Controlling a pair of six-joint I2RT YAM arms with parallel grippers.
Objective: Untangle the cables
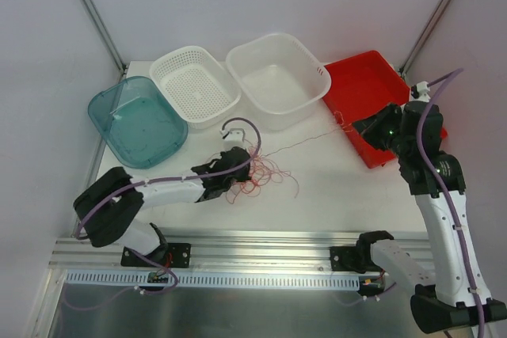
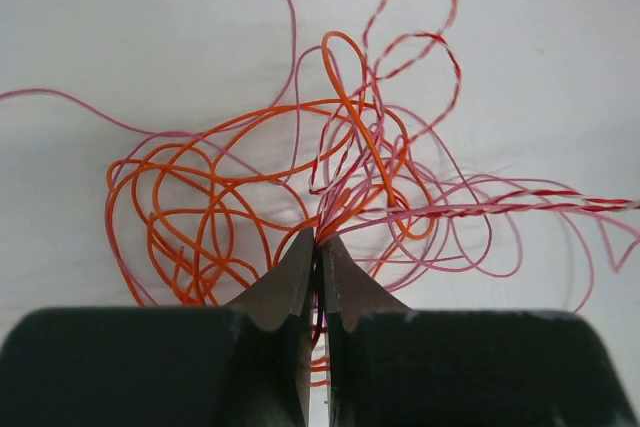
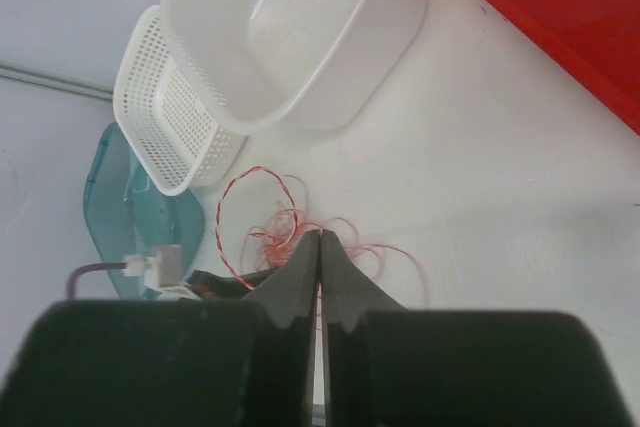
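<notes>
The cables are a tangle of thin orange, pink and red-white twisted strands point(image 1: 260, 173) lying on the white table. They fill the left wrist view point(image 2: 250, 197). My left gripper point(image 1: 242, 165) is shut on the tangle, with a bunch of strands pinched at its tips point(image 2: 320, 239). One thin strand point(image 1: 305, 142) runs taut from the tangle to my right gripper point(image 1: 356, 127), which is shut beside the red tray. In the right wrist view its jaws point(image 3: 320, 234) are closed, and the tangle point(image 3: 262, 209) lies beyond them.
A teal bin point(image 1: 119, 128), a white perforated basket point(image 1: 194, 85), a white tub point(image 1: 277, 81) and a red tray point(image 1: 364, 85) line the back of the table. The tub point(image 3: 300, 27) and the basket point(image 3: 160, 117) also show in the right wrist view.
</notes>
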